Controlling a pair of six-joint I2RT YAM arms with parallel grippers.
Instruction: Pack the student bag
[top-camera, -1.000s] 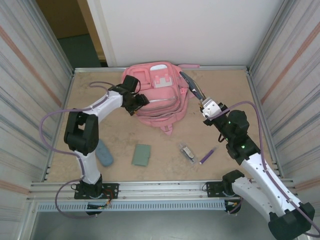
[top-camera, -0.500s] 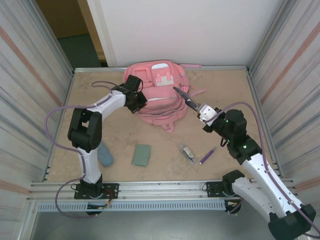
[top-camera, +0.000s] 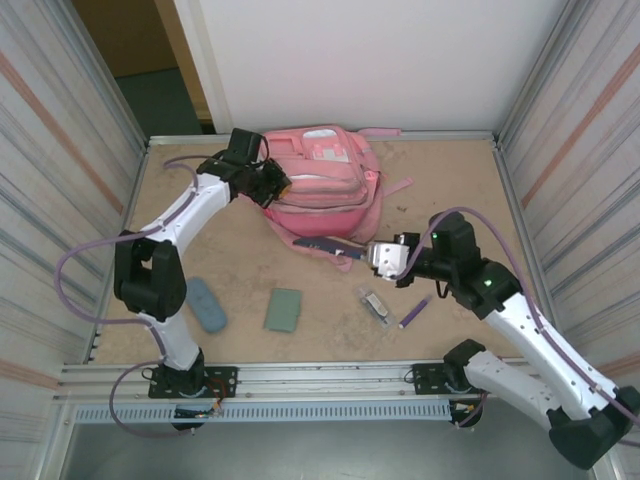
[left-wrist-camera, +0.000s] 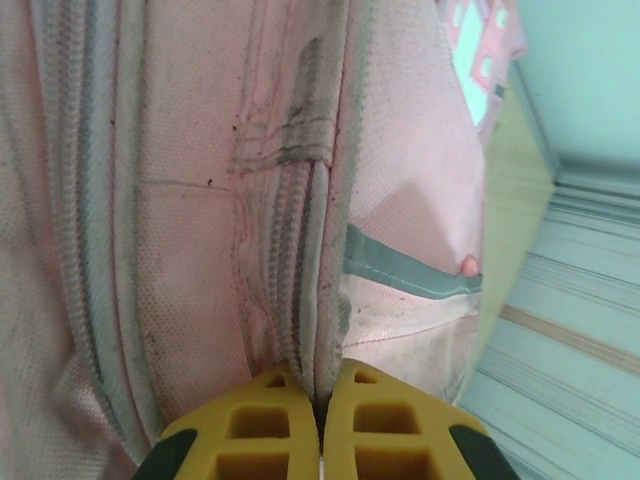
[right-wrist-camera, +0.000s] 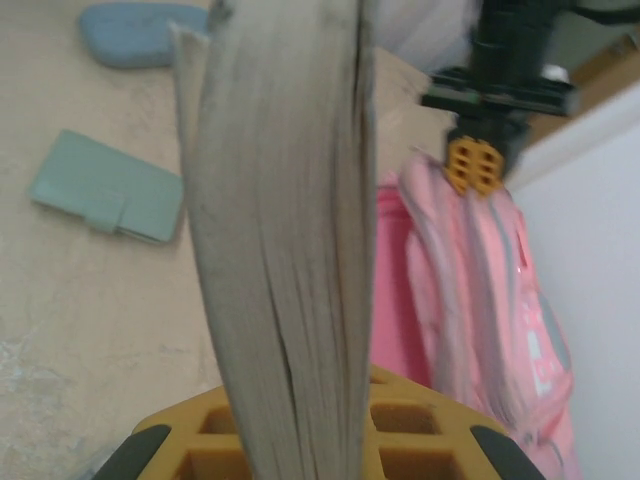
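Top external view: the student bag (top-camera: 330, 190) lies at the far middle of the table (top-camera: 470, 190), against the back wall; the left gripper (top-camera: 272, 186) has moved from the bag's front to its upper left edge, and its jaws have gone from apart to clamped on the fabric; the right gripper (top-camera: 368, 254), clamped on a dark-covered book (top-camera: 322, 245), has swung it from beside the bag's right side down to its near edge; left wrist view: the yellow pads (left-wrist-camera: 255, 430) pinch a pink fold beside a zip; right wrist view: the book's page edge stands between the pads, pointing toward the bag; the left arm appears set to hold the bag while the book goes in; a green wallet (top-camera: 284, 309), a blue case (top-camera: 205, 303) and a purple pen (top-camera: 416, 311) lie loose, so packing looks barely begun
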